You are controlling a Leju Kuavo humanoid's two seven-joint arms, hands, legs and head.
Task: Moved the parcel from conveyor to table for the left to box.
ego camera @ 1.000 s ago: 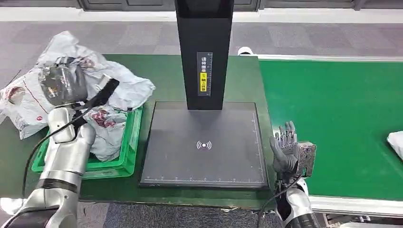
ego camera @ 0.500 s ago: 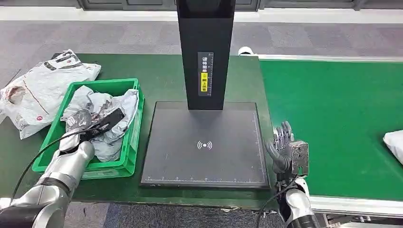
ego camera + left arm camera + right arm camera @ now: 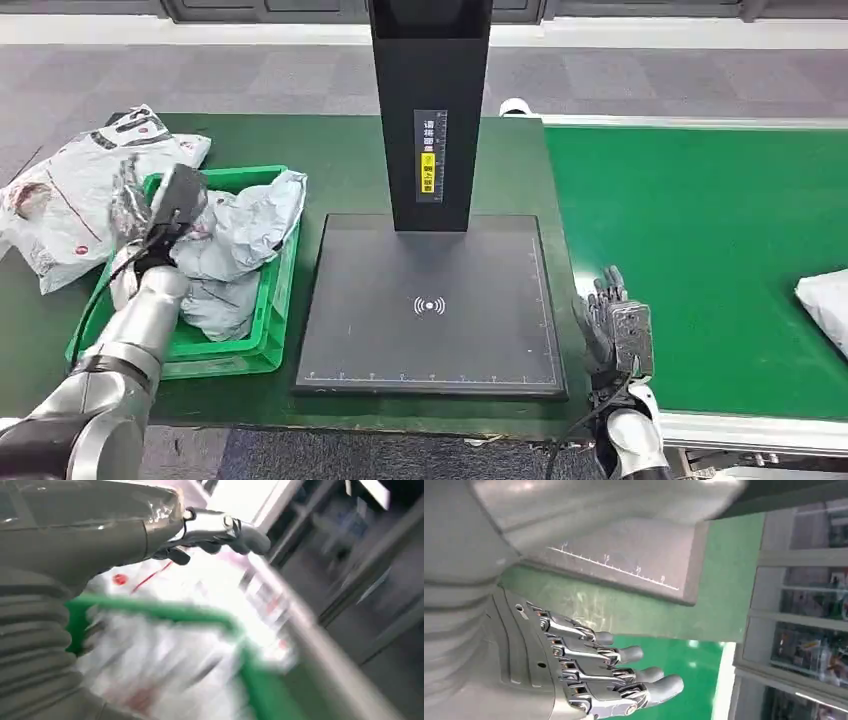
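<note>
While the parcel lies at the conveyor's far right edge (partly cut off), the right hand is held nearer, fingers spread, empty; the left hand, also empty, is raised over the green box.

- My left hand: dark fingers; silver forearm; black cable trailing
- My right hand: grey ribbed cover; bare metal finger links; boxy wrist module

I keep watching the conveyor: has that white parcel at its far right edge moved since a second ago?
Yes. The white parcel has come a little further into view, leftward along the green conveyor toward the black scanner pad.
</note>
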